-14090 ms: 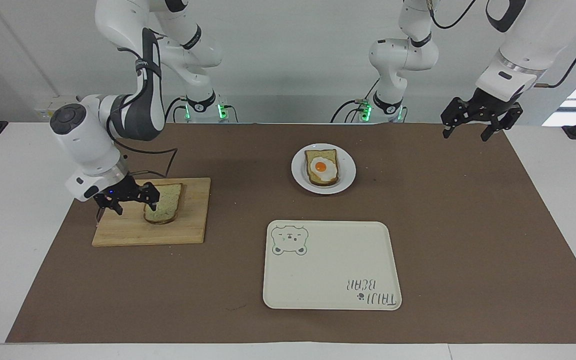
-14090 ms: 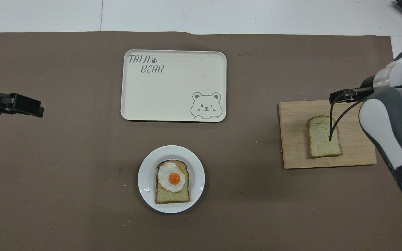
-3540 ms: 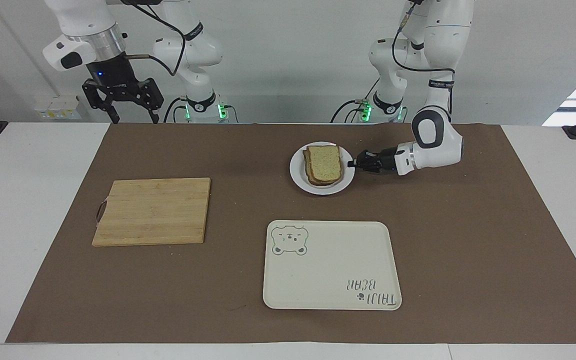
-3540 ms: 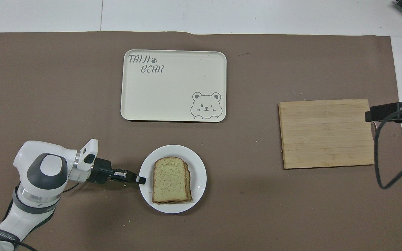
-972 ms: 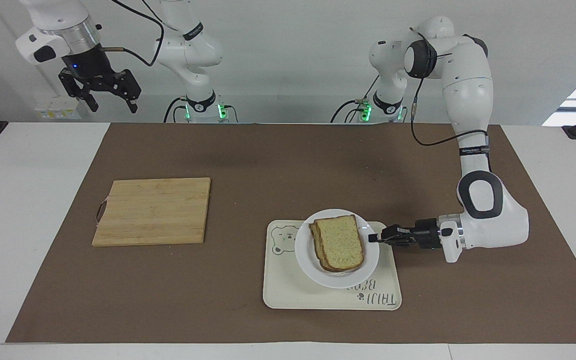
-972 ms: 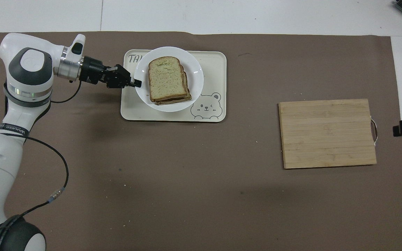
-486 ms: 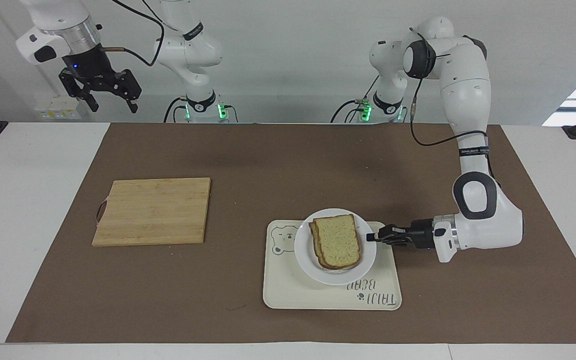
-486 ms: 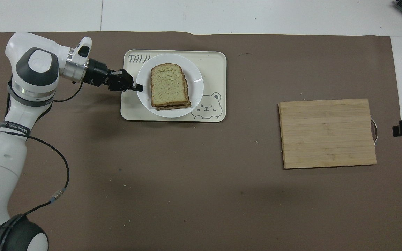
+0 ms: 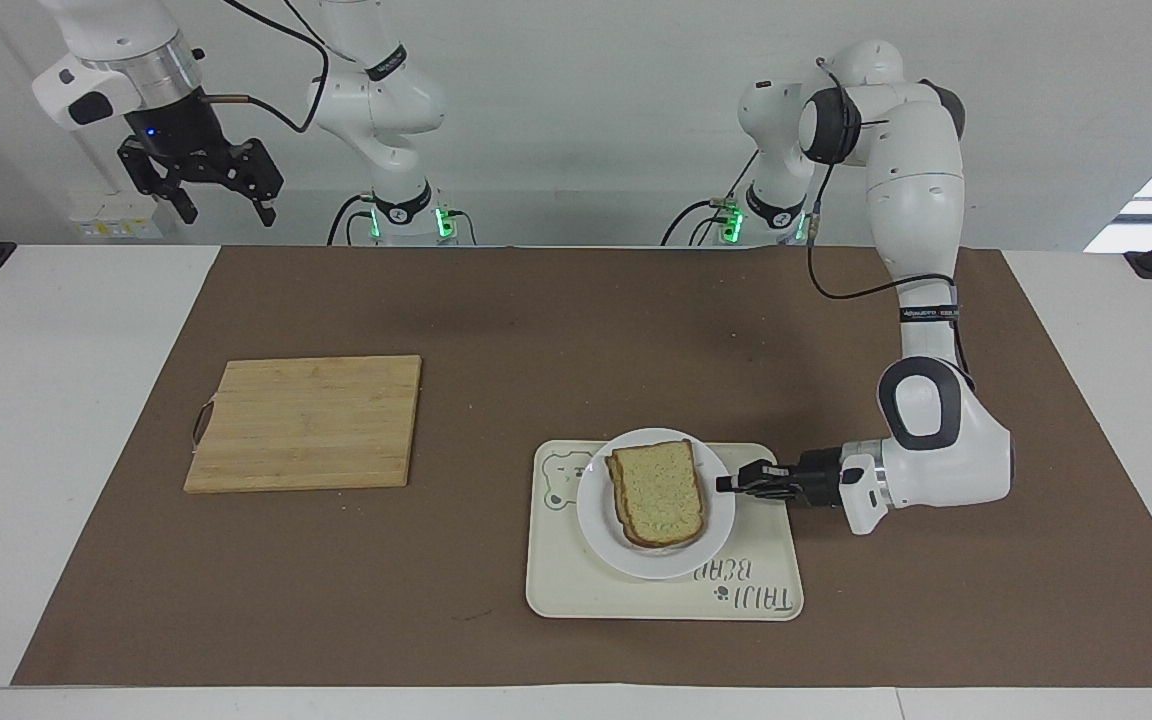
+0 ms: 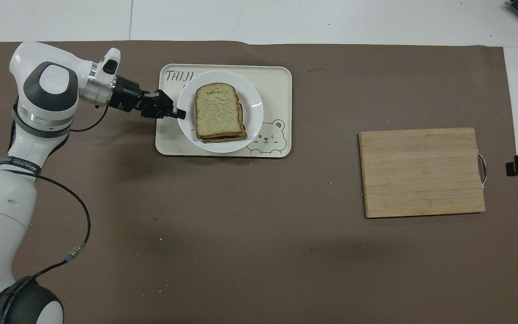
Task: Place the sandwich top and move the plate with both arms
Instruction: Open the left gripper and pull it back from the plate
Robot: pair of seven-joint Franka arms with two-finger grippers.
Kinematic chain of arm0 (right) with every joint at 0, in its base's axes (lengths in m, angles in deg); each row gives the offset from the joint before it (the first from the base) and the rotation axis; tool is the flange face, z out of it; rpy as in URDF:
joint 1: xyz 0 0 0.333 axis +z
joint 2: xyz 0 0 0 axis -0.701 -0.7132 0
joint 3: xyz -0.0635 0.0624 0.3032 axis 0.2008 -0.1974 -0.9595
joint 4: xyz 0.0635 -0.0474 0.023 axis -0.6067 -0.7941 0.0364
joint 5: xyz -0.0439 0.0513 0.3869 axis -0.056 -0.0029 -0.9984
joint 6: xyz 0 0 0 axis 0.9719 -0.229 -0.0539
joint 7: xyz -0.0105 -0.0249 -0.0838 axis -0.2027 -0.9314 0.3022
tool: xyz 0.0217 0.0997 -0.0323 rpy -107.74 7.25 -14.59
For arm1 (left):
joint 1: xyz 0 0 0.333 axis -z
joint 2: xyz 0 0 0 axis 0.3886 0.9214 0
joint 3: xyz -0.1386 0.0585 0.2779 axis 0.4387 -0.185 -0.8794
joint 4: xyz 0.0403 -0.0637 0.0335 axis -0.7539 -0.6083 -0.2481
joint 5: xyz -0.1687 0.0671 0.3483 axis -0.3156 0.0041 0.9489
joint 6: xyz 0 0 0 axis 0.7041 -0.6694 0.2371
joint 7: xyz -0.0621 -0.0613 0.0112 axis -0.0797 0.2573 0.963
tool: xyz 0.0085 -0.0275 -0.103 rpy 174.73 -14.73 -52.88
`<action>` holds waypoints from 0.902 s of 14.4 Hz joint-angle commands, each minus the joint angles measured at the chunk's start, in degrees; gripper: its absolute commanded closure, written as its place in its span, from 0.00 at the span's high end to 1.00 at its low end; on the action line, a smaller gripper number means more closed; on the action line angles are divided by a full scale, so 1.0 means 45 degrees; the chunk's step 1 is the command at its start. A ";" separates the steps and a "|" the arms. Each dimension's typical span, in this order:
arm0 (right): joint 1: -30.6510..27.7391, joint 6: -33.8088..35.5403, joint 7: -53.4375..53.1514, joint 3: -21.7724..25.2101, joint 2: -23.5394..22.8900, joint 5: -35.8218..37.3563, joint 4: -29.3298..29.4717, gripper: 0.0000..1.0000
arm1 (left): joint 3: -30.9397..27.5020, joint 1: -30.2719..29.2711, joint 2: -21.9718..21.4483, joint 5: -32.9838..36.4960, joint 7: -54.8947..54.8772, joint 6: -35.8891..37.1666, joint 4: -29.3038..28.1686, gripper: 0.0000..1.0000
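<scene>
Plate (image 9: 656, 503) rim, on the side toward the left arm's end of the table, is pinched in the left claw (image 9: 728, 484), whose fingertips are closed on its edge. The left claw lies low and level over the margin of the cream tray (image 9: 663, 590). The plate rests on or sits just above the tray; contact cannot be confirmed from either view.

Change noted: in the last second the plate has dropped and shifted slightly along the tray toward the right arm's end, now sitting close over the bear drawing (image 10: 265, 137). A few seconds earlier it stood on the brown mat (image 9: 576, 330), nearer the robots. Judgement: the carry is effectively finished; release and withdrawal of the left claw remain.

The sandwich top (image 9: 658, 490) lies on the stack on the plate, roughly squared with the slice beneath. That step is done.

The right claw (image 9: 200, 190) hangs open, raised above the table's corner at its own end, well apart from the wooden board (image 9: 306, 422), and waits. Despite the task wording, only one arm is on the plate.

Hidden or unclear: the egg is fully covered by the upper slice; only a dark line shows at the stack's edge. The plate covers part of the tray lettering. In the overhead view only a tip of the right claw shows, at the frame's edge.
</scene>
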 commanded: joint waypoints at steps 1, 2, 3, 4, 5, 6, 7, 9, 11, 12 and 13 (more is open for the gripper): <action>-0.0018 -0.0167 0.0171 -0.0052 0.0149 0.0106 -0.0157 1.00 | -0.0016 0.0106 -0.0091 0.0186 0.0192 -0.0280 -0.0012 0.18; -0.0018 -0.0167 0.0171 -0.0052 0.0149 0.0106 -0.0157 1.00 | 0.0003 0.0125 -0.0129 0.0148 0.0193 -0.0454 -0.0032 0.99; -0.0018 -0.0167 0.0171 -0.0052 0.0149 0.0106 -0.0157 1.00 | 0.0004 0.0087 -0.0207 0.0089 0.0231 -0.0862 -0.0225 1.00; -0.0018 -0.0167 0.0171 -0.0052 0.0149 0.0106 -0.0157 1.00 | 0.0004 0.0087 -0.0208 0.0127 0.0251 -0.1156 -0.0285 1.00; -0.0018 -0.0167 0.0171 -0.0052 0.0149 0.0106 -0.0157 1.00 | 0.0004 0.0048 -0.0208 0.0166 0.0251 -0.1294 -0.0305 1.00; -0.0018 -0.0167 0.0171 -0.0052 0.0149 0.0106 -0.0157 1.00 | -0.0016 0.0047 -0.0227 0.0225 0.0270 -0.1315 -0.0325 1.00; -0.0018 -0.0167 0.0171 -0.0052 0.0149 0.0106 -0.0157 1.00 | -0.0093 0.0047 -0.0266 0.0245 0.0290 -0.1334 -0.0305 1.00; -0.0018 -0.0167 0.0171 -0.0052 0.0149 0.0106 -0.0157 1.00 | -0.0133 0.0009 -0.0402 0.0245 0.0271 -0.1373 -0.0266 1.00; -0.0018 -0.0167 0.0171 -0.0052 0.0149 0.0106 -0.0157 1.00 | -0.0192 -0.0011 -0.0675 0.0419 0.0251 -0.1606 -0.0227 1.00; -0.0018 -0.0167 0.0171 -0.0052 0.0149 0.0106 -0.0157 1.00 | -0.0211 0.0105 -0.1005 0.1136 0.0251 -0.1917 -0.0208 1.00; -0.0018 -0.0167 0.0171 -0.0052 0.0149 0.0106 -0.0157 1.00 | -0.0211 0.0164 -0.1279 0.2052 0.0270 -0.2249 -0.0188 1.00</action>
